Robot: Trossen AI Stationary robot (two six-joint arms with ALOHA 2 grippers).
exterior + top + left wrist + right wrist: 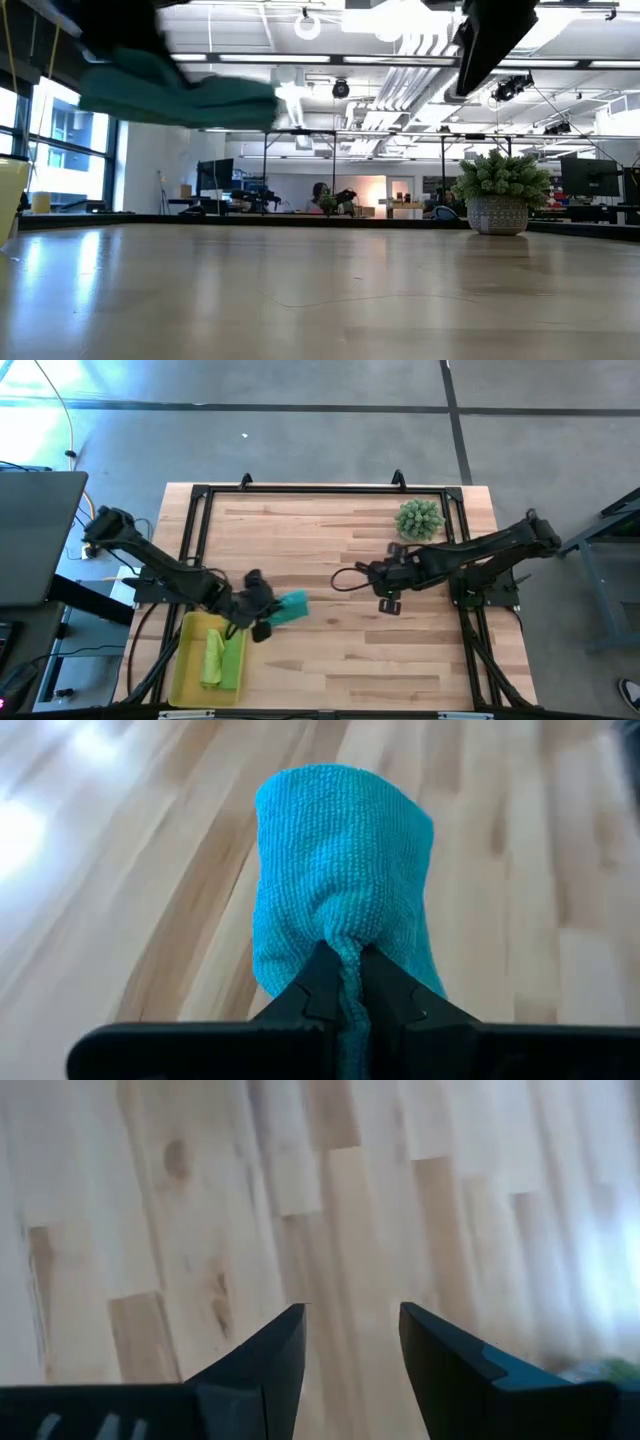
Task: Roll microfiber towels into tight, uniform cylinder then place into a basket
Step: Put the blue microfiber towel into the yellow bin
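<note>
Green towels [222, 660] lie in the basket [184, 665]; my left gripper [343, 982] pinches the rolled teal towel [340, 880] beside it, still to place.

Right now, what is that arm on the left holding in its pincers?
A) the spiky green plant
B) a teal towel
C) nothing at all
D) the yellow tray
B: the left gripper is pinched shut on the rolled teal towel, lifted off the wooden table beside the yellow basket.
</note>
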